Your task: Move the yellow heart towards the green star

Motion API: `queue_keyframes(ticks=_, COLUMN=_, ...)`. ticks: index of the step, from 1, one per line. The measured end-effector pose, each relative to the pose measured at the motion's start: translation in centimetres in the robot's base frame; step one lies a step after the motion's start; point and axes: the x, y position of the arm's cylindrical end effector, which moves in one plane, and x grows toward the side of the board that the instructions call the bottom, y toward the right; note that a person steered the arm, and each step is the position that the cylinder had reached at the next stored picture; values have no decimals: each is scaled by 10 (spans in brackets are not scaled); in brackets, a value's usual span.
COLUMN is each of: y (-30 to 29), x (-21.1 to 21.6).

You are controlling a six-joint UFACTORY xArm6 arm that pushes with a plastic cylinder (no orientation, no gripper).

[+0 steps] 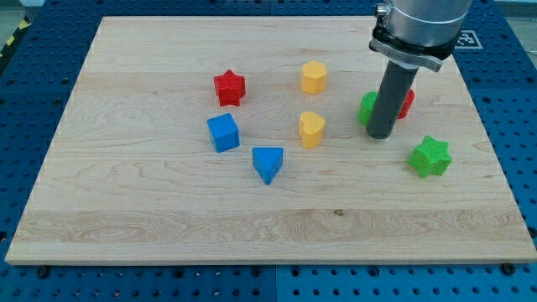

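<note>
The yellow heart [311, 129] lies near the board's middle. The green star [430, 157] lies at the view's right, lower than the heart. My tip [380, 135] rests on the board between them, a little right of the heart and up-left of the star, touching neither. The rod hides part of a green block [367, 108] and part of a red block [406, 104] behind it.
A yellow hexagon block [314, 77] sits above the heart. A red star [229, 87], a blue cube [223, 132] and a blue triangle block [268, 163] lie left of the heart. The wooden board [168, 226] ends close behind the green star on the right.
</note>
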Motion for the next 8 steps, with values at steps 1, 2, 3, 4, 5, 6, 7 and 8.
queue_keyframes(ticks=1, y=-16, x=-7)
queue_keyframes(ticks=2, y=-36, x=-21)
queue_keyframes(ticks=3, y=-55, x=-30)
queue_keyframes(ticks=4, y=-76, x=-30)
queue_keyframes(ticks=5, y=-87, x=-30)
queue_keyframes(ticks=6, y=-88, x=-23)
queue_keyframes(ticks=7, y=-88, x=-8)
queue_keyframes(ticks=8, y=-99, x=-7)
